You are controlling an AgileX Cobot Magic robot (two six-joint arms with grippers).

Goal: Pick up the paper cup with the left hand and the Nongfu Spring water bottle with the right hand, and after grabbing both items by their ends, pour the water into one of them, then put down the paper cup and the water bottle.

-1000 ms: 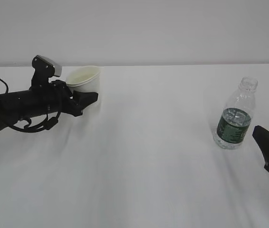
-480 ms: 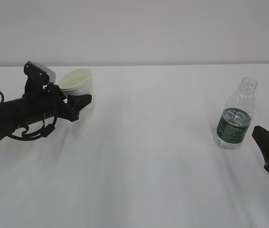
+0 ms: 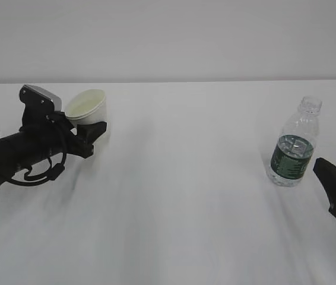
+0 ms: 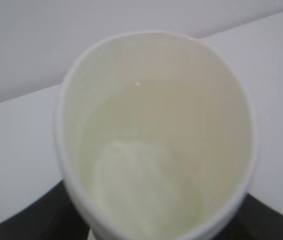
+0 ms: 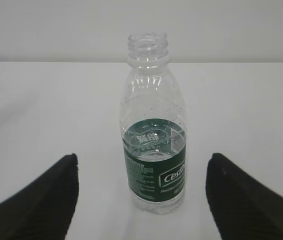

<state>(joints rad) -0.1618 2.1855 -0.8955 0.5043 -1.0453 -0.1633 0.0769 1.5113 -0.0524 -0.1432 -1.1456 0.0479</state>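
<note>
The paper cup point(image 3: 88, 105) sits clamped between the fingers of the left hand point(image 3: 91, 127), tilted with its mouth up and toward the camera, its base off the tabletop point(image 3: 174, 196). In the left wrist view the cup point(image 4: 154, 140) fills the frame, rim squeezed slightly oval, cream inside wet. It looks light and thin-walled, so a gentle hold low on the wall seems best; a harder squeeze could crumple it.

The Nongfu Spring water bottle point(image 5: 155, 130) stands upright and capless on the tabletop, just ahead of the right hand point(image 5: 140, 200), whose 2 fingers stand wide apart on either side, touching nothing. The water point(image 5: 154, 142) reaches about to the top of the green label. Ribbed clear plastic should give decent purchase yet may flex; gripping around the label band looks soundest, and with no cap any tilt would spill.

The tabletop is plain white and slightly rippled like cloth; a bare pale wall point(image 3: 168, 35) lies behind.
</note>
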